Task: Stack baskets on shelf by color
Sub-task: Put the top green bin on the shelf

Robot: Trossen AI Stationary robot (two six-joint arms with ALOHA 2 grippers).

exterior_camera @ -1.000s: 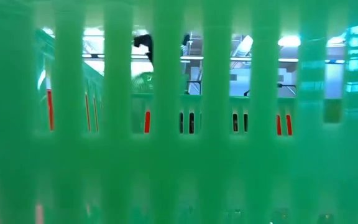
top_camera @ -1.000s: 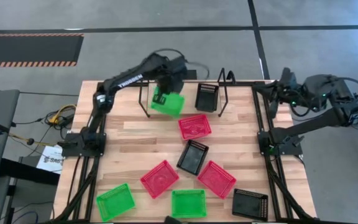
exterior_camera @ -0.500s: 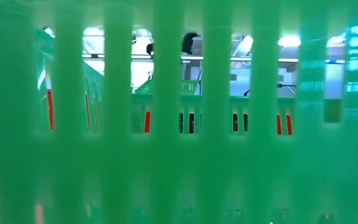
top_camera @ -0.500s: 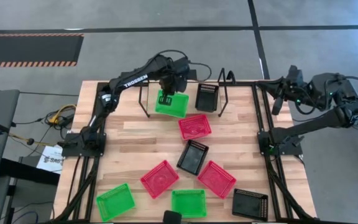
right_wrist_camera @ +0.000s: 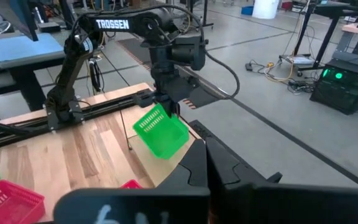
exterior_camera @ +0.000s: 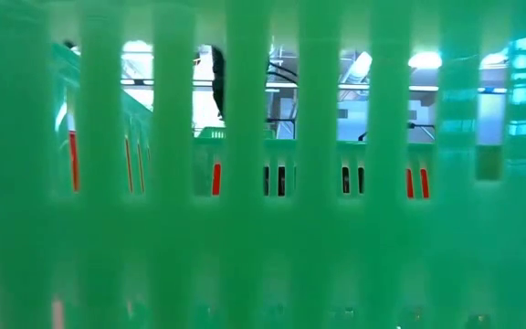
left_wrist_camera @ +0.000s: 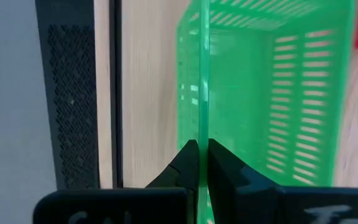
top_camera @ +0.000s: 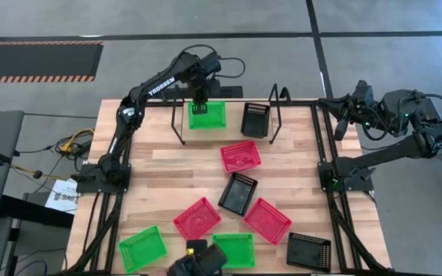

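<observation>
My left gripper (top_camera: 200, 102) is over the left part of the shelf (top_camera: 229, 132) at the table's far edge, shut on a green basket (top_camera: 208, 116). A black basket (top_camera: 255, 119) sits on the shelf's right part between the black wire uprights (top_camera: 276, 115). Loose on the tabletop lie three red-pink baskets (top_camera: 240, 156) (top_camera: 196, 218) (top_camera: 267, 220), two black ones (top_camera: 238, 192) (top_camera: 308, 251) and two green ones (top_camera: 142, 248) (top_camera: 236, 249). My right gripper (top_camera: 344, 116) waits shut beyond the table's far right corner. My left gripper pinches the green basket's far wall (left_wrist_camera: 199, 118) at its rim, one finger (left_wrist_camera: 219, 168) inside the basket and one (left_wrist_camera: 182, 165) outside, coming from above. The basket (right_wrist_camera: 160, 132) hangs tilted below the fingers over the shelf; whether it touches the board, I cannot tell.
A green basket wall (exterior_camera: 263, 228) stands right against the low camera and blocks nearly all of that view. A dark object (top_camera: 198, 261) sits at the table's near edge between the two green baskets. The shelf's middle part between the held basket and the black one is bare wood.
My left gripper has carried the green basket toward the table's far edge, a little further back over the shelf's left part. The basket has turned from a skewed slant to lie square with the shelf in the high view.
</observation>
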